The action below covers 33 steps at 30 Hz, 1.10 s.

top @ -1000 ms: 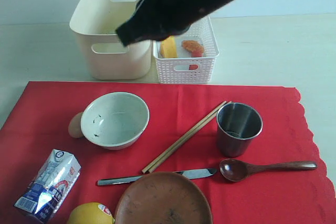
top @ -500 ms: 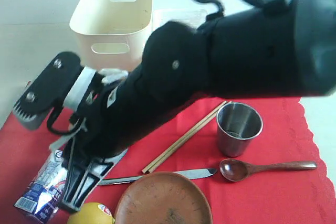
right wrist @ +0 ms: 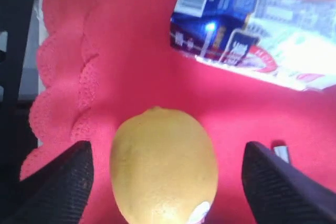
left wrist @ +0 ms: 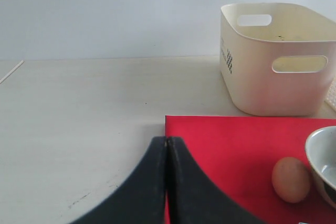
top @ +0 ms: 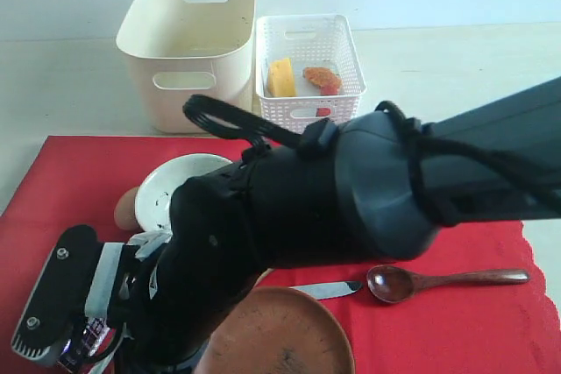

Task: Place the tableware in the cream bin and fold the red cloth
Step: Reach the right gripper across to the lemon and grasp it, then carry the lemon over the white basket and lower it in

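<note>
Right gripper [right wrist: 167, 149] hangs with its fingers spread wide, one on each side of the lemon [right wrist: 164, 169] and touching neither flank, close to the scalloped near edge of the red cloth [top: 79, 172]. From where I stand the job in hand looks like lifting that lemon off the cloth. To do it well the fingers should drop until they bracket its fattest part, stay centred, and close gently, since a round waxy fruit pinched high or off-centre could squirt out and roll over the cloth's edge. The left gripper [left wrist: 166, 142] has its fingers pressed together, holding nothing, over the cloth's side edge. The cloth lies flat and unfolded. The cream bin [top: 188, 67] stands off it, just beyond its far edge, with the white lattice basket [top: 307, 113] right alongside. On the cloth, the round brown plate [top: 298, 339] sits at the near edge beside the lemon, near enough that the arm could brush it as it rises. The white speckled bowl [top: 171, 186] sits mid-cloth, half covered by the arm. The milk carton [right wrist: 252, 30] lies just beyond the lemon, apart from it but close to one finger. The dark wooden spoon [top: 438, 280] and the metal knife [top: 329, 289] lie on the cloth past the plate, and the egg [top: 125, 209] is tucked against the bowl. The reaching arm hides much of the cloth's middle.
</note>
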Available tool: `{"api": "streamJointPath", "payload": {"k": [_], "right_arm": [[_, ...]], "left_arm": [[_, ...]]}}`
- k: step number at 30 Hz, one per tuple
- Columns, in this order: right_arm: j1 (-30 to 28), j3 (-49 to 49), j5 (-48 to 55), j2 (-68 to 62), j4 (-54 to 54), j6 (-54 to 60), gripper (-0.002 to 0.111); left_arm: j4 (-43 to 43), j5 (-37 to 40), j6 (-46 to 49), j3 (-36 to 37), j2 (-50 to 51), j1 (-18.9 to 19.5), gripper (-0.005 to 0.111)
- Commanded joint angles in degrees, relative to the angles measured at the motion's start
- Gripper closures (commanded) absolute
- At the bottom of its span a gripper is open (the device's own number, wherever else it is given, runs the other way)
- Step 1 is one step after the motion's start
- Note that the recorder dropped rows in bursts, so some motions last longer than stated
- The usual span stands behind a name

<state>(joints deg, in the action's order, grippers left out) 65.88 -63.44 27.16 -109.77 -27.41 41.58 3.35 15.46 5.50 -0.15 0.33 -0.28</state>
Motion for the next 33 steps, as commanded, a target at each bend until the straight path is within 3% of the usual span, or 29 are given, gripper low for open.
{"api": "streamJointPath", "payload": {"k": [1,5,7,14,19,27,33], "right_arm": [[0.12,0.33,-2.64,-2.21,0.62,0.28,0.034],[0.12,-0.14,-3.1,-3.38,2.1,0.37,0.035],[0.12,-0.07,-3.1,-3.66,2.63,0.37,0.042],[0.12,-0.07,-2.97,-3.56,2.63,0.37,0.083],[0.12,-0.68,-0.32,-1.06,2.27,0.37,0.106],[-0.64,-1.19,0.04,9.79,5.89,0.03,0.108],[-6.32,-1.19,-2.24,16.18,14.09,-7.49,0.108]], "left_arm": [[-0.16,-0.31,0.08,0.15,-0.33,-0.31,0.106],[-0.16,-0.31,0.08,0.15,-0.33,-0.31,0.106],[-0.16,-0.31,0.08,0.15,-0.33,-0.31,0.106],[-0.16,-0.31,0.08,0.15,-0.33,-0.31,0.106],[-0.16,-0.31,0.08,0.15,-0.33,-0.31,0.106],[-0.16,-0.31,0.08,0.15,-0.33,-0.31,0.106],[-0.16,-0.31,0.08,0.15,-0.33,-0.31,0.106]]}}
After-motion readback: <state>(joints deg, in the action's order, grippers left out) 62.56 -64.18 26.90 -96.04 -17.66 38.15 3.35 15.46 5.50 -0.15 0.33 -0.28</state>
